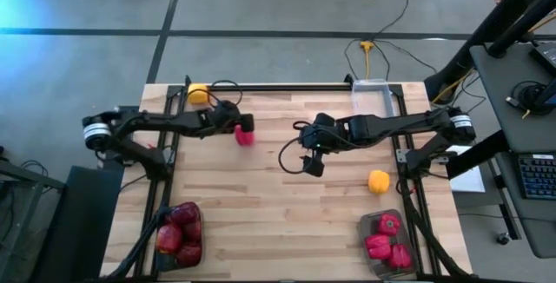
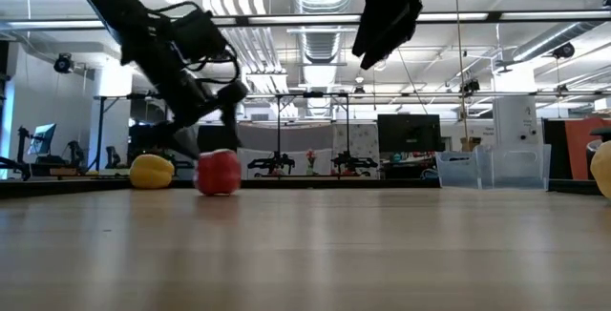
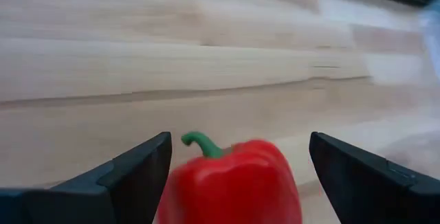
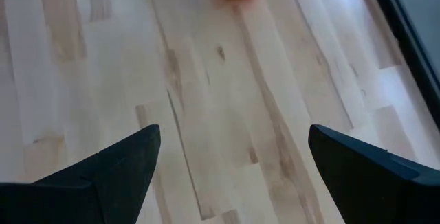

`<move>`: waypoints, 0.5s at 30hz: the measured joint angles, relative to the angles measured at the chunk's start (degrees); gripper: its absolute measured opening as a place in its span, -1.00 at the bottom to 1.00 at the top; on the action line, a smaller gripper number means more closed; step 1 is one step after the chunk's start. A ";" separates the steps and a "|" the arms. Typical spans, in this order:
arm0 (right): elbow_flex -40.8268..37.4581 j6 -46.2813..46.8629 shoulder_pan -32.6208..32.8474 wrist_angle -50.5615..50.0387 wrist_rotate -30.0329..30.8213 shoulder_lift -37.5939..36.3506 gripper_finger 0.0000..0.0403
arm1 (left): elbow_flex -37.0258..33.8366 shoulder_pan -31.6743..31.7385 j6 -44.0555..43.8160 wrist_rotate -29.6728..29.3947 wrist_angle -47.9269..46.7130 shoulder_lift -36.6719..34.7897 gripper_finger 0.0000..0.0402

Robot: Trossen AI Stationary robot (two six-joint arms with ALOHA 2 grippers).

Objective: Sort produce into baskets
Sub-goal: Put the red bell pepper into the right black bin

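The red pepper sits on the table between the left end effector's spread-apart fingers.

we see the table carrying three bins: the near-left basket holds the apples, the near-right basket holds several peppers, and the far-right bin sits at the back edge. one round fruit lies at the far left by the back rail, another just behind the near-right basket. a lone pepper rests left of centre, between the left gripper's spread fingers. the right gripper, fingers apart, hangs above mid-table, right of that pepper.
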 joint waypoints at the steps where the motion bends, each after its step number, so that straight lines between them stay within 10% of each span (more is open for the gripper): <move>1: 0.00 -0.15 0.00 0.07 -0.01 0.21 0.81 | 0.23 -0.47 -0.21 0.88 1.70 0.93 0.63; 15: -0.07 -1.93 -0.13 0.63 -0.14 0.79 0.81 | 1.04 -5.63 1.73 5.05 24.44 -6.41 0.62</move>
